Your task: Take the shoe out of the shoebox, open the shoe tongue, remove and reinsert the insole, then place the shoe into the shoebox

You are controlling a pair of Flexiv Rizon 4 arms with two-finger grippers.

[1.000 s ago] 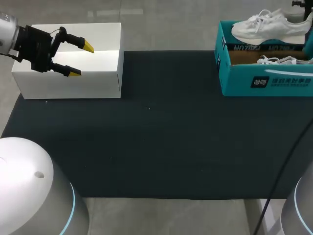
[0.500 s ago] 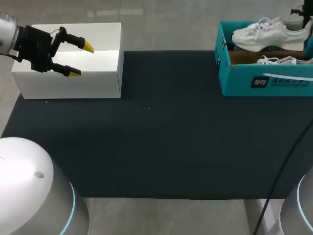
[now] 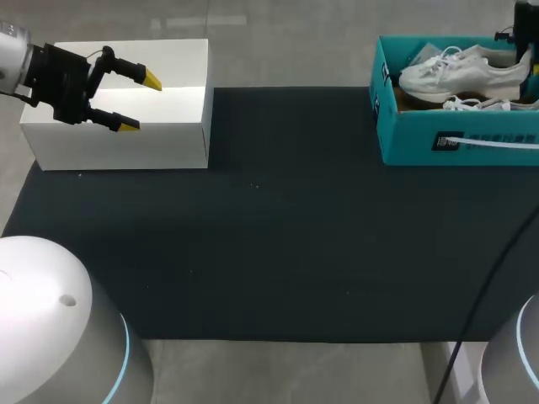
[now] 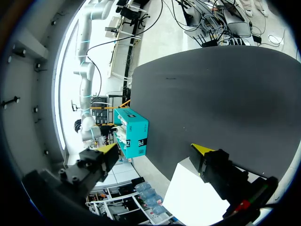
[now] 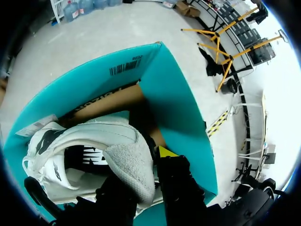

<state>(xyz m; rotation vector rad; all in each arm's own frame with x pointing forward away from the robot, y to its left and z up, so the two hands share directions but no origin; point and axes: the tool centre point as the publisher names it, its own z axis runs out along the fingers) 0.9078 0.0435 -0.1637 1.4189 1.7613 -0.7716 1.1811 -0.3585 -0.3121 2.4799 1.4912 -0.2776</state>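
Note:
A white sneaker (image 3: 459, 74) sits low in the teal shoebox (image 3: 404, 139) at the table's far right corner, toe toward the middle. My right gripper (image 3: 526, 52) is at its heel, at the view's right edge. In the right wrist view the right gripper (image 5: 141, 165) is shut on the sneaker's (image 5: 94, 146) grey heel; one yellow fingertip (image 5: 164, 151) shows, the other is hidden behind the heel. The teal box wall (image 5: 178, 94) rises around them. My left gripper (image 3: 141, 103) hangs open over a white box (image 3: 118, 147) at the far left, holding nothing.
A second white shoe (image 3: 480, 105) lies in the shoebox nearer the front wall, and a white strip shows in front of that wall. A dark mat (image 3: 278, 244) covers the table. In the left wrist view the left gripper (image 4: 155, 149) stands wide above the white box (image 4: 197, 197).
My right gripper has lowered the sneaker from above the shoebox's rim down into the box. The left arm has not moved.

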